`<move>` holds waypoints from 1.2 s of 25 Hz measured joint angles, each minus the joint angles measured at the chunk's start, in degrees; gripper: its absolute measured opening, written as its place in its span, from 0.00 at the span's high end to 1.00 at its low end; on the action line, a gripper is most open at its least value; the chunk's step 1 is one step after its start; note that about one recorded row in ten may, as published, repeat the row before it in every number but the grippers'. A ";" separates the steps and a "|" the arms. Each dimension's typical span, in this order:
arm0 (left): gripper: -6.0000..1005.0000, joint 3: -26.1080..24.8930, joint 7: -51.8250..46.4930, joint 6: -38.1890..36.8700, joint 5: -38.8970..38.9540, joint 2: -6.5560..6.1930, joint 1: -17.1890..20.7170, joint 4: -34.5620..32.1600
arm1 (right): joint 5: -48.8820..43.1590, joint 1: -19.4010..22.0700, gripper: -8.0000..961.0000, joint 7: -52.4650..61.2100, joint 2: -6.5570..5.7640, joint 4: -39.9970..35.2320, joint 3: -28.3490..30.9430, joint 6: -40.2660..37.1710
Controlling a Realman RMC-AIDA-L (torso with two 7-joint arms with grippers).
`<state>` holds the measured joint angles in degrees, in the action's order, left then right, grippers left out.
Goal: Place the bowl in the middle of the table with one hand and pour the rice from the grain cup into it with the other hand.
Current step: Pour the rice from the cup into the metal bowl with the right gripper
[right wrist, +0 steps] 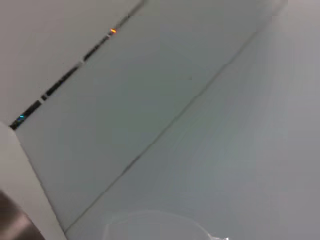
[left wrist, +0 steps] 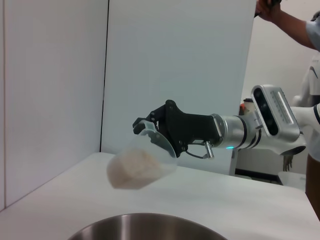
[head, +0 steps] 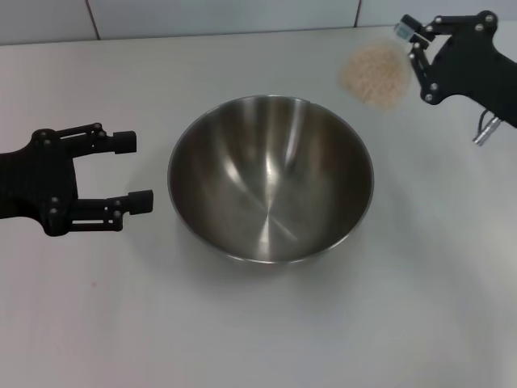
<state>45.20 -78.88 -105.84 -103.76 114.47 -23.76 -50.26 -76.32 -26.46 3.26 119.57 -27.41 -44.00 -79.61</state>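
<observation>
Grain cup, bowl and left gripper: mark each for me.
grain cup (left wrist: 137, 170), left wrist view, on its rice-filled body.
bowl (head: 271, 182), head view, on its inner wall.
left gripper (head: 137, 171), head view, midway between its open fingertips.

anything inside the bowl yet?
No. The bowl shows only bare steel across its whole interior. The rice is all in the grain cup, held tilted by the right gripper above the table, beyond the bowl's rim. The left gripper waits open beside the bowl.

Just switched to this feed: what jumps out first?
The big steel bowl sits mid-table, empty. At the far right the right pincer holds the grain cup of rice raised and tilted beside the bowl, nothing poured yet. The left pincer hangs open by the bowl's left rim.
</observation>
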 joint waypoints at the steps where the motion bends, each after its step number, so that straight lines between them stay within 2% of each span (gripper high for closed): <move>1: 0.16 0.00 0.00 0.00 0.00 0.00 0.00 0.00 | 0.01 -0.11 0.98 -0.96 0.02 -0.40 -0.77 0.00; 9: 0.16 -0.20 -0.04 0.14 0.06 0.84 -0.02 0.20 | 0.06 0.00 0.98 -7.25 0.13 -3.97 -5.81 0.00; 20: 0.16 -0.46 -1.52 0.13 0.82 1.67 -0.64 0.05 | 1.25 -0.47 0.98 -27.59 0.26 -4.75 -10.91 2.45; 24: 0.16 -1.47 -1.53 0.11 1.09 2.27 -0.63 -0.20 | 5.18 -0.07 0.98 -34.07 0.29 -5.10 -14.60 3.50; 25: 0.16 -1.94 -1.54 0.08 1.25 2.39 -0.57 -0.24 | 8.68 0.38 0.98 -39.35 0.30 -5.27 -17.43 4.21; 26: 0.16 -2.09 -1.54 0.07 1.35 2.42 -0.52 -0.27 | 8.68 0.38 0.98 -39.35 0.30 -5.27 -17.43 4.21; 27: 0.16 -2.39 -1.54 0.02 1.59 2.45 -0.40 -0.31 | 11.98 0.80 0.98 -43.87 0.31 -5.36 -20.23 4.76; 28: 0.16 -2.39 -1.54 0.02 1.59 2.45 -0.40 -0.31 | 11.98 0.80 0.98 -43.87 0.31 -5.36 -20.23 4.76; 30: 0.16 -3.01 -1.54 -0.03 1.73 2.48 -0.30 -0.32 | 15.18 1.59 0.98 -48.22 0.31 -6.48 -24.31 5.82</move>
<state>42.18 -80.42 -105.86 -102.03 116.95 -24.06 -50.58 -61.13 -24.87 -44.95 119.88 -33.88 -68.30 -73.79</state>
